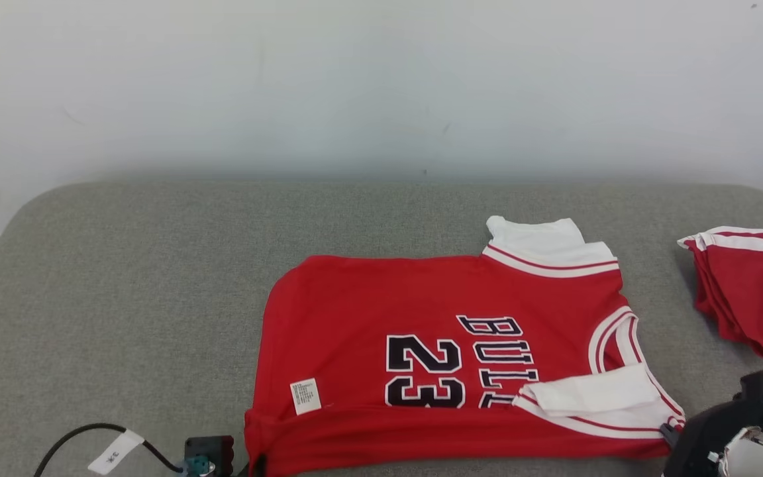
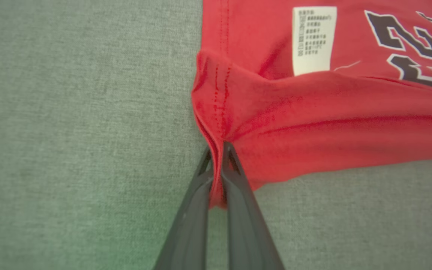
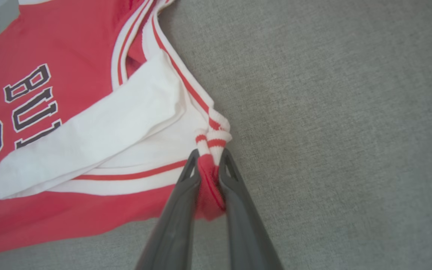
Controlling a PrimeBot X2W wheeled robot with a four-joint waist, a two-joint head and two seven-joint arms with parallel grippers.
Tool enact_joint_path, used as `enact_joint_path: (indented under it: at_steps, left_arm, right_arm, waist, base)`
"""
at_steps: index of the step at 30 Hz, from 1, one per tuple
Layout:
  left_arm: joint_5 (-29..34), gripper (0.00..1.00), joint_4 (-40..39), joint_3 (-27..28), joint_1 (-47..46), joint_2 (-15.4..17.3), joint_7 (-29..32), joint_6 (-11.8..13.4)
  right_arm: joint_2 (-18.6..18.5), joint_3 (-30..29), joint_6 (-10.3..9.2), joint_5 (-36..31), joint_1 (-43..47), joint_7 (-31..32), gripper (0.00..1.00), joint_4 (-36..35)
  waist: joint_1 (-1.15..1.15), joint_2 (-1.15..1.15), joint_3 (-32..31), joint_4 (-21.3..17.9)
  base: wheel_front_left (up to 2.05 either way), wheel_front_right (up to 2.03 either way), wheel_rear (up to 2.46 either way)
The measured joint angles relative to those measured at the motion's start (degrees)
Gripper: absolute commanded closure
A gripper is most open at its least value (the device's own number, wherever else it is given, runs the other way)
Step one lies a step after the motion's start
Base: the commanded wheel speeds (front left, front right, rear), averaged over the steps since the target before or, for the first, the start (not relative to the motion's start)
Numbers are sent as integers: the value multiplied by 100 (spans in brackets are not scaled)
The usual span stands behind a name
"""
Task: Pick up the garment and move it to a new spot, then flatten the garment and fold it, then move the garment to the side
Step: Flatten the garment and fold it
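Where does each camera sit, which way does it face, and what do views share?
Head view: on the head, facing forward and down at the grey table and red Bulls jersey; left gripper and right gripper at the bottom corners.
Left wrist view: along the left fingers, shut on the jersey's hem corner near the care label.
Right wrist view: along the right fingers, shut on the striped trim.
Shared: head and left wrist views both show the care label.

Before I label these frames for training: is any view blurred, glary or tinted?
Head view: even soft light, no glare, jersey print sharp. Left wrist view: slightly soft, care label text illegible, green cast on the table cover lower left. Right wrist view: fabric crisp, fingers blur toward the bottom edge.
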Motion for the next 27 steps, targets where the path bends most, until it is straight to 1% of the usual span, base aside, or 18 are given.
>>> enact_joint_path:
  at_steps: [6, 12, 17, 20, 27]
  left_arm:
    - [-1, 100, -680, -60, 471, 198, 134, 179]
    - [-16, 100, -1406, -101, 906, 470, 403, 450]
    - [-18, 100, -1839, -140, 1229, 636, 592, 639]
    - [0, 100, -1990, -138, 1312, 714, 553, 723]
    - [144, 100, -1958, -171, 1361, 802, 425, 795]
  right_arm:
    - [5, -76, 0, 293, 756, 482, 100, -1049]
    - [5, -70, 0, 622, 1244, 727, 100, -1683]
    - [4, -48, 0, 845, 1596, 802, 100, -1822]
    - [4, -18, 0, 903, 1701, 794, 100, -1794]
    - [1, 123, 0, 1024, 1825, 764, 100, -1571]
  waist:
    - [0, 0, -160, 27]
    - [0, 0, -227, 5]
    - [0, 0, -239, -17]
    - [0, 0, -240, -46]
    - [0, 0, -272, -95]
  base:
    - [0, 0, 0]
    - [0, 0, 0]
    - [0, 0, 0]
    - [0, 0, 0]
    - [0, 0, 0]
